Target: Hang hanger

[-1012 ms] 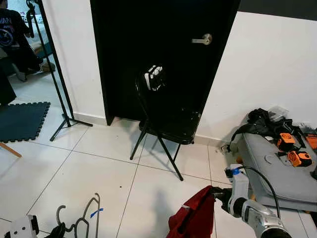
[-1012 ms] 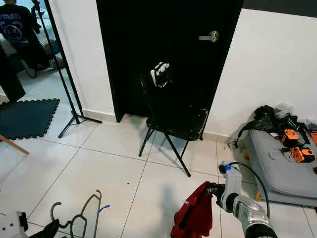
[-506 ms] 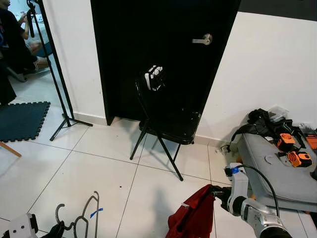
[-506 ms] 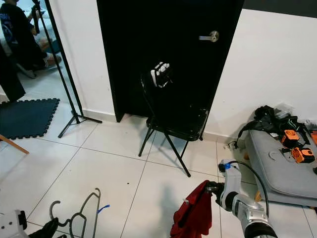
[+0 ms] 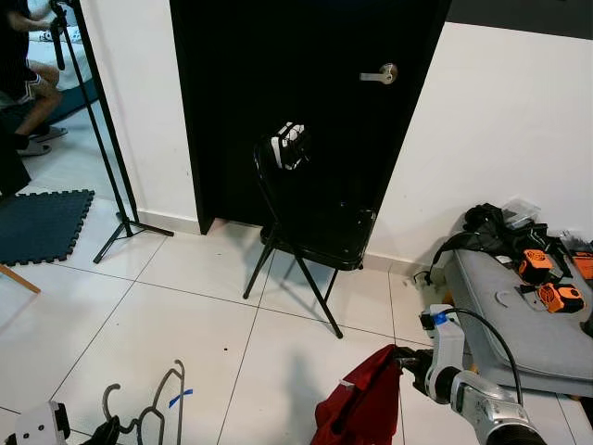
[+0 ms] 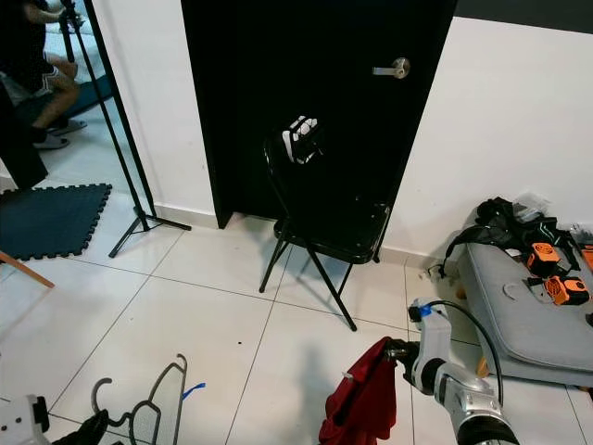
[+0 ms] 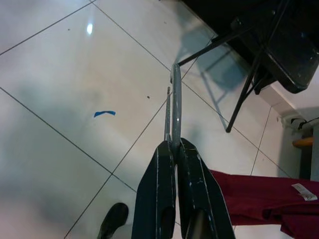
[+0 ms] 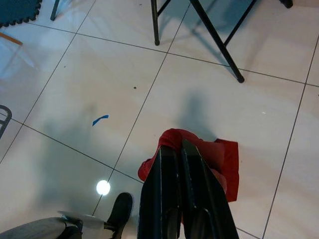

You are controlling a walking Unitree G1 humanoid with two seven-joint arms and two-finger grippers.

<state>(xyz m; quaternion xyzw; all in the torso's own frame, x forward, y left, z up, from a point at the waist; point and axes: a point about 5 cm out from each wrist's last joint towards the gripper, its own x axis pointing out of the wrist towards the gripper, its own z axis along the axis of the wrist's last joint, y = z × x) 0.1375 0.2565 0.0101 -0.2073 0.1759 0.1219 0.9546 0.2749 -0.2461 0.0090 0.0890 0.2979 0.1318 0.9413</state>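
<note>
A grey wire hanger hangs low at the bottom left, held above the white tiles. My left gripper is shut on the hanger, its black fingers pinching the thin grey wire. At the bottom right, my right gripper is shut on a dark red garment that droops below it. The right wrist view has the red garment bunched at the fingertips. A black tripod stand rises at the far left.
A black folding chair stands before a black door, straight ahead. A grey padded bench with orange tools and black straps lies right. A dark foam mat lies left, where a person sits beyond the stand. Blue tape marks the floor.
Both arms have held nearly still with their loads. The person at the far left has shifted position behind the stand.
</note>
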